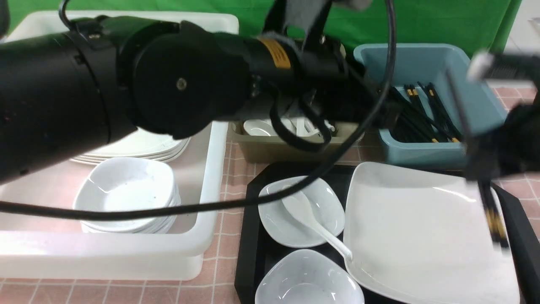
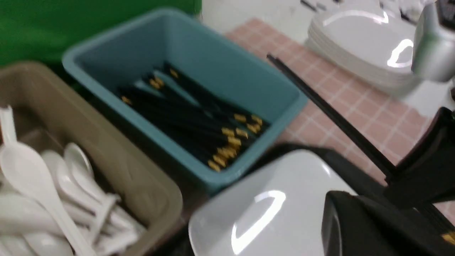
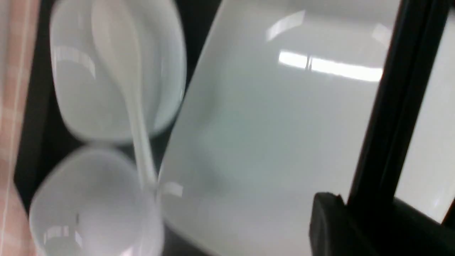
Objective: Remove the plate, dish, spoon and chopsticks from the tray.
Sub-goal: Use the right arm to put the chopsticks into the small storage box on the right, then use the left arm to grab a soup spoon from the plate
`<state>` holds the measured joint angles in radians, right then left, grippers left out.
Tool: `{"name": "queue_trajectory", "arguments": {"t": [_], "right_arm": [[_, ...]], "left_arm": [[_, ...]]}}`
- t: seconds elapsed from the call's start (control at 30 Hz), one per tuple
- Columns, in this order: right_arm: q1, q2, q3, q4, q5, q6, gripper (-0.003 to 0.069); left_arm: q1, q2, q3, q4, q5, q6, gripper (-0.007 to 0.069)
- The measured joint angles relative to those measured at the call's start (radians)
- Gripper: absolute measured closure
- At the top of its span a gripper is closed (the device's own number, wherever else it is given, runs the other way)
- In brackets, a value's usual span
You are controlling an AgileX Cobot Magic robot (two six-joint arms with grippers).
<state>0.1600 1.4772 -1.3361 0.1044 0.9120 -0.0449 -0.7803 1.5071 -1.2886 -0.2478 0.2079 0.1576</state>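
The right hand [image 1: 483,171] was closed on the 2 chopsticks [image 1: 492,217], holding them tilted above the right edge of the plate [image 1: 422,228], with their gold-banded ends lowest. The plate sat on the tray [image 1: 249,236]. The spoon [image 1: 310,217] lay in a dish [image 1: 327,202] beside it, its handle reaching the plate's rim. The left hand [image 1: 371,107] was closed, near the blue bin [image 1: 485,105].

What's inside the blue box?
Lots of black chopsticks with gold bands, piled in the box. Some bare blue floor shows beside them; anything under the pile is covered.
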Motion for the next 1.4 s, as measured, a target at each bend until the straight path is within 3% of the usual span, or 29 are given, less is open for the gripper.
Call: {"name": "queue_trajectory", "arguments": {"t": [0.3,0.47,0.7,0.87,0.93,1.03,1.1,1.17,1.27,1.4], "right_arm": [[-0.099,0.316,-0.294,-0.003,-0.282,-0.021,0.0490],[-0.100,0.543,-0.409,-0.002,-0.471,-0.022,0.0490],[-0.100,0.670,-0.432,-0.001,-0.532,-0.022,0.0471],[-0.100,0.674,-0.432,-0.005,-0.389,-0.023,0.0279],[-0.100,0.654,-0.433,-0.010,-0.307,-0.024,0.0254],[-0.100,0.610,-0.433,-0.015,-0.187,-0.052,0.0322],[-0.100,0.528,-0.433,-0.016,-0.035,-0.121,0.0529],[-0.100,0.460,-0.433,-0.016,0.093,-0.156,0.0613],[-0.100,0.332,-0.409,0.017,0.217,-0.204,0.0629],[-0.100,0.175,-0.301,0.102,0.217,-0.255,0.0629]], "left_arm": [[0.000,0.000,-0.001,0.011,-0.056,0.007,0.0628],[0.000,0.000,-0.001,0.013,0.042,0.008,0.0627],[0.000,0.000,-0.001,0.033,0.200,0.008,0.0627],[0.000,0.000,-0.001,0.036,0.387,0.007,0.0627],[0.000,0.001,-0.001,0.036,0.478,0.008,0.0627],[0.000,0.007,-0.005,0.036,0.576,0.027,0.0627],[0.000,0.044,-0.047,0.039,0.755,0.100,0.0627],[0.000,0.087,-0.086,0.040,0.875,0.179,0.0627],[0.000,0.159,-0.167,0.042,0.982,0.290,0.0627],[0.004,0.238,-0.235,0.055,0.991,0.353,0.0627]]}}
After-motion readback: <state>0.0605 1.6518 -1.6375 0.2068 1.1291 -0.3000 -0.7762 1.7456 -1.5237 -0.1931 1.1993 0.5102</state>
